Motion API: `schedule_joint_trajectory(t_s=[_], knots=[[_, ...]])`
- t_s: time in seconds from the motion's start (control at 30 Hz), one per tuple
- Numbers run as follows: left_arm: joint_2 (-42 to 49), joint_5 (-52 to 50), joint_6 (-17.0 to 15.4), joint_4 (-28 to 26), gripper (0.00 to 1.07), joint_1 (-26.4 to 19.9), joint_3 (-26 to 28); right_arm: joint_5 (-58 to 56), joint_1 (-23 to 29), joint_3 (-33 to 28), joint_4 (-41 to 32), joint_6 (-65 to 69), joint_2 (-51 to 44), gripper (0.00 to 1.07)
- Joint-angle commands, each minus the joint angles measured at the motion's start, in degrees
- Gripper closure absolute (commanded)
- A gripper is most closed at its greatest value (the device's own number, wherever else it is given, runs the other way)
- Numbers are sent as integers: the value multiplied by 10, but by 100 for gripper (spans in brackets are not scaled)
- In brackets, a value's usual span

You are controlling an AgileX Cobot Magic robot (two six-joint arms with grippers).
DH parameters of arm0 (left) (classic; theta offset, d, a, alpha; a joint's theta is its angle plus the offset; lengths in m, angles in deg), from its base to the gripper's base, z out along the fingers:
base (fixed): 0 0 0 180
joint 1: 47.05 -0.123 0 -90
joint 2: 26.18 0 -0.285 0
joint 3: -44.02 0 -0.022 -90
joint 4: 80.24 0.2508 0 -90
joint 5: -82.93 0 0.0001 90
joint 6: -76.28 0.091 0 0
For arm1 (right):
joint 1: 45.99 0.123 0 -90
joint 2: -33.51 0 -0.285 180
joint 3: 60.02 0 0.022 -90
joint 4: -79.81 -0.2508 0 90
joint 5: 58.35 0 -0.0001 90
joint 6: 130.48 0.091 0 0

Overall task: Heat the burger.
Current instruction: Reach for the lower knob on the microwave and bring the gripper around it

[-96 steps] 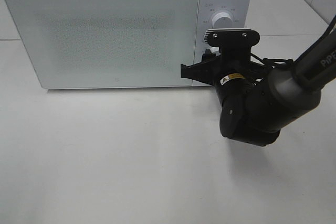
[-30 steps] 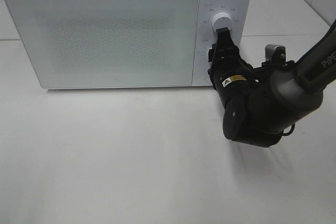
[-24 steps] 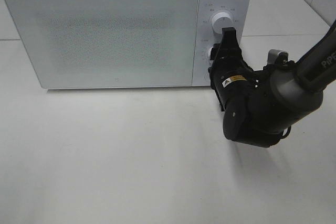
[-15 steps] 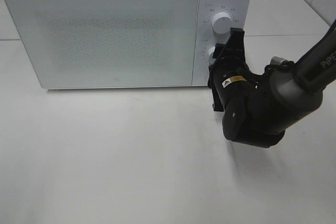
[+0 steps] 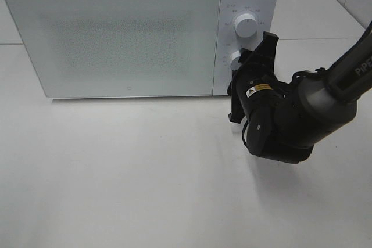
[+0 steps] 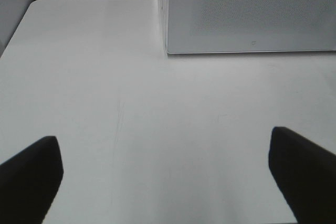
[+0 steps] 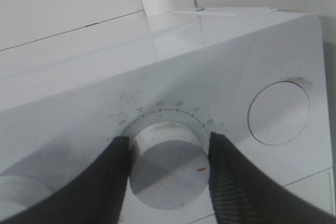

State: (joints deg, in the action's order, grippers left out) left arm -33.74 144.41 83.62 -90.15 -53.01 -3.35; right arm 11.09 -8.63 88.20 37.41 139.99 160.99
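Exterior high view: white box-shaped microwave oven point(image 5: 116, 33) on the pale table point(image 5: 116, 172), with its frosted speckled door point(image 5: 122, 39) shut. The burger shows in no view. Judged to be inside behind the door, but the frosting hides it, so this is unconfirmed.

Right gripper point(image 5: 245, 65) is at the control panel, its jaws clamped on either side of the lower round white dial point(image 5: 233, 58). The right wrist view confirms this: one dark finger sits against each flank of that dial point(image 7: 168, 169), whose red index mark point(image 7: 200, 170) sits on the side away from the printed scale. The upper round white dial point(image 5: 245, 25) is free of the gripper.

Left gripper point(image 6: 161, 140) is out of the exterior view. Its wrist view shows the jaws spread wide and holding nothing, over bare table in front of the microwave oven.

Progress: loading and door closing look finished. Setting the dial is the step in hand. Still to come, by my reading: finish the turn, let go, back the arm off.

Change against the earliest frame: the gripper then lay flat across the panel with its camera bracket uppermost. It has since rolled, stood nearly upright a second ago, and now leans over to the right with the grip unchanged, consistent with the dial being wound round. Microwave oven and door have not shifted.
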Motion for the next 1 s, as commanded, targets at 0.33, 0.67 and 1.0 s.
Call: schedule_joint_trajectory(t_s=[0.33, 0.67, 1.0], knots=[[10, 1, -5, -7, 7, 4, -2, 104, 4, 10, 57, 3, -5, 95], [10, 1, -5, -7, 7, 4, -2, 104, 4, 6, 60, -17, -5, 85], [10, 1, -5, -7, 7, 4, -2, 108, 4, 6, 54, -57, -5, 71]])
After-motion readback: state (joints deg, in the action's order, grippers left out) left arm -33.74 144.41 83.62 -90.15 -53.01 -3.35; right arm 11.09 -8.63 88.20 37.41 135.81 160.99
